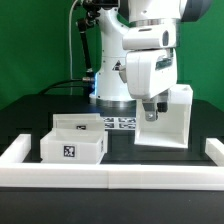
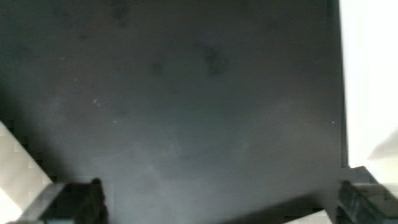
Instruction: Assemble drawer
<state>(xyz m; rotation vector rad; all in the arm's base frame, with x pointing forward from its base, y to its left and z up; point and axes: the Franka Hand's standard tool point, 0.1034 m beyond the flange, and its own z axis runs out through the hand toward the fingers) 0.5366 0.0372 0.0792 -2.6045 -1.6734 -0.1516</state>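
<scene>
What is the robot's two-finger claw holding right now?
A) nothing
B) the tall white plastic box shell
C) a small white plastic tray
A: in the wrist view the gripper has its fingers wide apart, with only the black table showing between them.

The white arm stands at the far side, a little toward the exterior view's right, and bends forward so that its bulky wrist hangs toward the near side. Below the wrist the claw points straight down. In the wrist view its two dark fingers are spread wide, one at each side, and grip nothing.
</scene>
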